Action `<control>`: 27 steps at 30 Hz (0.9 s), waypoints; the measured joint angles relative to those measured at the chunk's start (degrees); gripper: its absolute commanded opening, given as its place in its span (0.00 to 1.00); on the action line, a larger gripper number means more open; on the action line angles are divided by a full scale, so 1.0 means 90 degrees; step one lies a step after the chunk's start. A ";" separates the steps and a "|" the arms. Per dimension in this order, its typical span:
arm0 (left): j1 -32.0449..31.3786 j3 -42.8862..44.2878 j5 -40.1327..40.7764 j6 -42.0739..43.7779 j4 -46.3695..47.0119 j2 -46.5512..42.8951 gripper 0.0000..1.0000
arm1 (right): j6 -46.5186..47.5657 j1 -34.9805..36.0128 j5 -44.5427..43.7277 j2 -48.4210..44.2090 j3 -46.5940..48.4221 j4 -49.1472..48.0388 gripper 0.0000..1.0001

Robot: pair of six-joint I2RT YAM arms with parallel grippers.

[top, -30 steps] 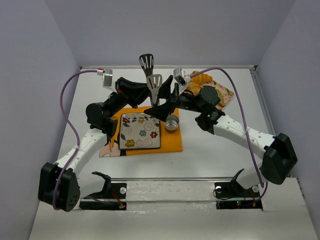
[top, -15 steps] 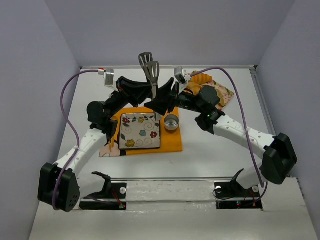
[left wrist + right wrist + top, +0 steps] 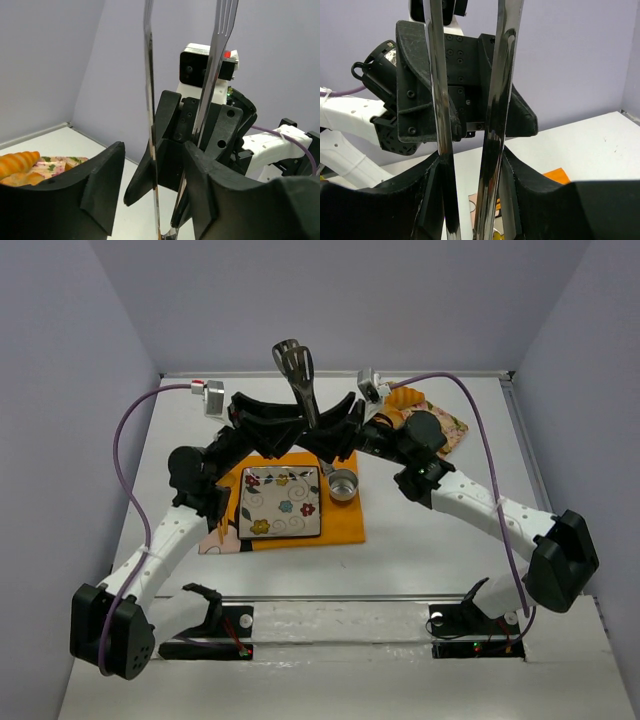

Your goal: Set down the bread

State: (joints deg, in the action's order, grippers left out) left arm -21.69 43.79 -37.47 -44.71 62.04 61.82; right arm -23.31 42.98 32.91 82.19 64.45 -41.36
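Note:
Metal tongs (image 3: 297, 370) stand upright above the back of the table, slotted tips up, between my two grippers. The right gripper (image 3: 335, 430) is shut on both tong arms (image 3: 500, 75), its pads pressed against them on either side (image 3: 470, 165). Around the same tongs (image 3: 148, 75) stands my left gripper (image 3: 155, 150), open, with a clear gap between its left finger and the near tong arm. I can make out the bread. A brown piece (image 3: 386, 418) peeks out beside the right arm on the patterned cloth.
A flowered square plate (image 3: 281, 502) lies on an orange mat (image 3: 345, 528), with a small metal cup (image 3: 343, 484) beside it. At the back right, a patterned cloth (image 3: 447, 427) holds an orange croissant (image 3: 405, 397), also in the left wrist view (image 3: 17, 161).
The right gripper has closed on the tongs and the left gripper has opened around them. The tongs have moved up and toward the back wall.

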 measured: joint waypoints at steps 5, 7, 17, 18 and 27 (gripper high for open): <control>0.0007 0.0000 0.0279 0.0175 -0.0517 -0.0100 0.83 | -0.0138 -0.0119 -0.0010 -0.0044 -0.0007 0.0002 0.47; 0.0005 0.0007 0.0452 0.0282 -0.0928 -0.0168 0.94 | -0.0172 -0.0253 -0.0063 -0.0107 -0.0029 0.0087 0.47; 0.0058 0.0517 0.3759 0.1268 -0.4877 -0.1666 0.99 | 0.0090 -0.1406 -0.2062 -0.0913 -0.0032 0.2992 0.50; 0.0061 0.0542 0.4085 0.1285 -0.5105 -0.1778 0.99 | 0.0134 -0.1440 -0.2424 -0.0959 -0.0027 0.3356 0.50; 0.0097 0.0571 0.6142 0.1472 -0.6341 -0.1382 0.99 | 0.0301 -0.1783 -0.5258 -0.0984 -0.0024 0.6613 0.56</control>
State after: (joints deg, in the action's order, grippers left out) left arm -20.82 48.93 17.80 -31.46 4.97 49.39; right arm -20.60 26.94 -14.41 73.34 64.23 18.15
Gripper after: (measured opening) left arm 0.990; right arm 0.538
